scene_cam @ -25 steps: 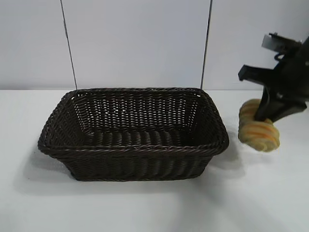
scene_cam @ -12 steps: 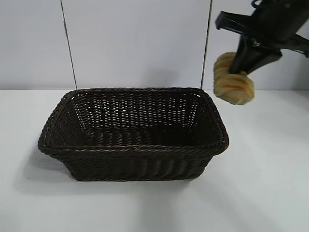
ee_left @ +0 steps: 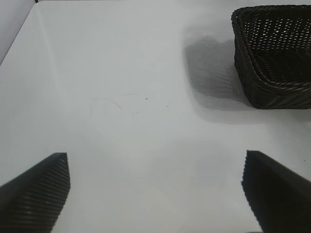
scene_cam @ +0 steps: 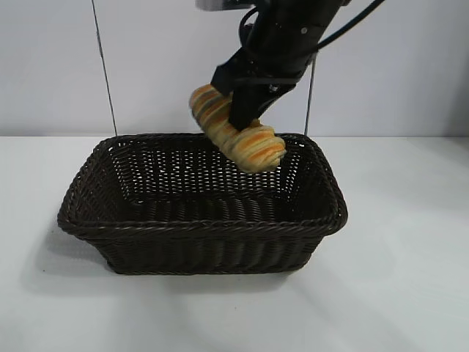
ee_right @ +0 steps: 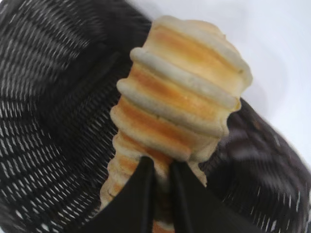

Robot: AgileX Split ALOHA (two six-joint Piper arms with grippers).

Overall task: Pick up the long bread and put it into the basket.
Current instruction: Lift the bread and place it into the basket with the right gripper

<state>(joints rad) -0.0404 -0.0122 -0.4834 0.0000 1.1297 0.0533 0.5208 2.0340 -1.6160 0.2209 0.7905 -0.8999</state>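
Note:
The long bread [scene_cam: 236, 130], golden-tan with orange stripes, hangs tilted above the back right part of the dark-brown wicker basket [scene_cam: 201, 224]. My right gripper [scene_cam: 245, 117] is shut on the bread's middle and holds it clear of the basket's rim. In the right wrist view the bread [ee_right: 180, 97] sticks out past the pinched fingers [ee_right: 141, 194] with the basket's inside [ee_right: 53, 111] beneath. My left gripper [ee_left: 155, 189] is open and empty over bare table, off to the side of the basket [ee_left: 274, 53]; it is out of the exterior view.
The white table [scene_cam: 396, 293] lies all round the basket. A pale wall with two thin dark vertical lines [scene_cam: 102, 66] stands behind. The basket's shadow [ee_left: 214, 68] falls on the table beside it.
My right gripper has lifted the bread from the table right of the basket and carried it up and left, to above the basket's back right part. The basket has not moved.

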